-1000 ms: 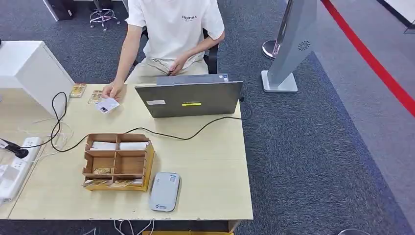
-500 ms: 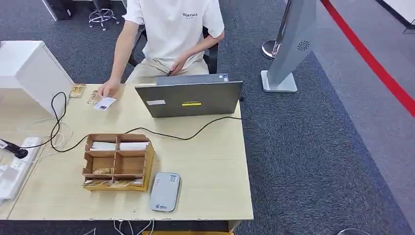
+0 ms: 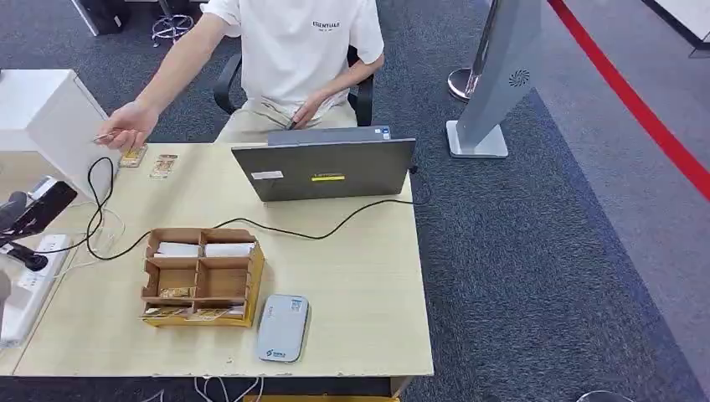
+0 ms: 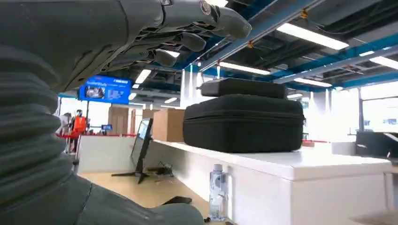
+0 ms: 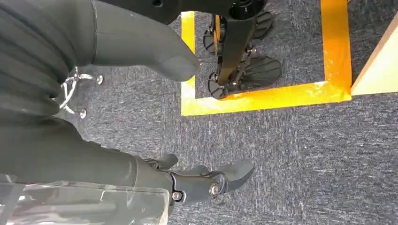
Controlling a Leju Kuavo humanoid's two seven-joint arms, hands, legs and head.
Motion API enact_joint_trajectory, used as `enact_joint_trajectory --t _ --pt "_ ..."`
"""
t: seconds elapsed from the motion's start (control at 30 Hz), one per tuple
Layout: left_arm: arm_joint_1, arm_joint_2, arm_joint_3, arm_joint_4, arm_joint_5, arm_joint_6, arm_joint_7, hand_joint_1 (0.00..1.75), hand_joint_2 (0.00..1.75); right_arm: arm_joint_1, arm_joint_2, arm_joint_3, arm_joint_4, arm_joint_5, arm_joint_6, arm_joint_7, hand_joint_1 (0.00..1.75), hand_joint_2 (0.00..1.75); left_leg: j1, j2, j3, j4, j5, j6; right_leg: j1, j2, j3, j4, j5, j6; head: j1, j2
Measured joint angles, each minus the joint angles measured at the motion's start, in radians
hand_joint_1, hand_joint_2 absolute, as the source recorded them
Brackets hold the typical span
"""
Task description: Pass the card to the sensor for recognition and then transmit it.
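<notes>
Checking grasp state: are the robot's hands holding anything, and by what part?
Nothing held: left hand and right hand both have fingers apart, empty.

Head looks down; wrist views sit close.

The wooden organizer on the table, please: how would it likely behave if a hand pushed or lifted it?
The organizer looks like thin rigid wood, so it would probably keep its shape. It sits low and wide on the table, so tipping seems unlikely; a push would likely slide it. Loose cards lie in its open compartments and might spill if it is tilted.
</notes>
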State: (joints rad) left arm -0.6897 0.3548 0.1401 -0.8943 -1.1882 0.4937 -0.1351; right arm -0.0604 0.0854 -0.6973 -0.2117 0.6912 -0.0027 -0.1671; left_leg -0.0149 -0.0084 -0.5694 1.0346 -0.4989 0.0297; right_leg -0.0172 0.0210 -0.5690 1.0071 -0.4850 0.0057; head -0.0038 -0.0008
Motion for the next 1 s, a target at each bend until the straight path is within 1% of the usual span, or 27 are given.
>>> enact_joint_trajectory --t 0.13,0.37,0.5,0.57,0.67,0.77,0.83,0.87,0.9,1.0 --pt "-0.049 -0.014 -0.088 0.048 -0.077 -0.023 0.055 0.0 1.75 -0.003 0.0 -0.001 0.002 0.011 0.003 0.008 0.0 1.75 0.0 0.001 0.0 0.0 0.0 0.0 0.0 0.0 0.0 0.0 0.0 0.001 0.0 0.0" --pt "-0.145 -0.056 -0.255 0.148 -0.211 -0.058 0.152 0.0 1.75 -0.007 0.0 -0.016 0.004 0.029 0.007 0.014 0.0 1.75 0.0 0.001 0.0 0.001 0.0 0.0 0.0 0.001 0.0 0.0 0.001 0.001 0.0 0.0" --pt "-0.19 -0.074 -0.335 0.194 -0.283 -0.078 0.203 0.0 1.75 -0.008 0.0 -0.026 0.006 0.039 0.007 0.023 0.0 1.75 0.0 0.001 -0.001 0.001 0.0 0.0 0.0 0.001 0.0 0.0 0.001 0.001 0.0 0.0" --pt "-0.192 -0.078 -0.349 0.198 -0.303 -0.08 0.216 0.0 1.75 -0.008 0.0 -0.026 0.007 0.045 0.007 0.028 0.0 1.75 0.0 0.002 0.0 0.001 0.0 0.0 0.0 0.002 0.0 0.0 0.001 0.001 -0.002 0.0" --pt "-0.214 -0.087 -0.395 0.227 -0.338 -0.09 0.241 0.0 1.75 -0.008 0.0 -0.028 0.008 0.053 0.007 0.035 0.0 1.75 0.0 0.001 -0.001 0.001 0.0 0.0 0.0 0.001 0.0 0.0 0.001 0.001 0.0 0.0" --pt "-0.225 -0.093 -0.414 0.243 -0.342 -0.097 0.258 0.0 1.75 -0.008 0.0 -0.028 0.009 0.06 0.006 0.045 0.0 1.75 0.0 0.002 -0.001 0.001 0.0 0.0 0.0 0.001 0.0 0.0 0.001 0.001 0.0 0.0" --pt "-0.228 -0.095 -0.422 0.248 -0.342 -0.097 0.259 0.0 1.75 -0.008 0.0 -0.031 0.01 0.062 0.005 0.048 0.0 1.75 0.0 0.002 -0.001 0.001 0.0 0.0 0.0 0.001 0.0 0.0 0.001 0.001 0.0 0.0" --pt "-0.228 -0.096 -0.424 0.25 -0.342 -0.097 0.259 0.94 1.75 -0.008 0.0 -0.033 0.01 0.063 0.004 0.048 0.0 1.75 0.0 0.002 -0.001 0.001 0.0 0.0 0.0 0.001 0.0 0.0 0.001 0.001 0.0 0.0" --pt "-0.228 -0.098 -0.424 0.252 -0.342 -0.096 0.259 1.75 1.75 -0.008 0.0 -0.035 0.011 0.063 0.004 0.048 0.0 1.75 0.0 0.002 -0.001 0.001 0.0 0.0 0.0 0.001 0.0 0.0 0.001 0.001 0.0 0.0" --pt "-0.228 -0.098 -0.428 0.252 -0.342 -0.097 0.246 1.75 1.75 -0.008 0.0 -0.045 0.011 0.063 0.002 0.047 0.0 1.75 0.0 0.001 -0.001 0.001 0.0 0.0 0.0 0.001 0.0 0.0 0.001 0.001 0.0 0.0"
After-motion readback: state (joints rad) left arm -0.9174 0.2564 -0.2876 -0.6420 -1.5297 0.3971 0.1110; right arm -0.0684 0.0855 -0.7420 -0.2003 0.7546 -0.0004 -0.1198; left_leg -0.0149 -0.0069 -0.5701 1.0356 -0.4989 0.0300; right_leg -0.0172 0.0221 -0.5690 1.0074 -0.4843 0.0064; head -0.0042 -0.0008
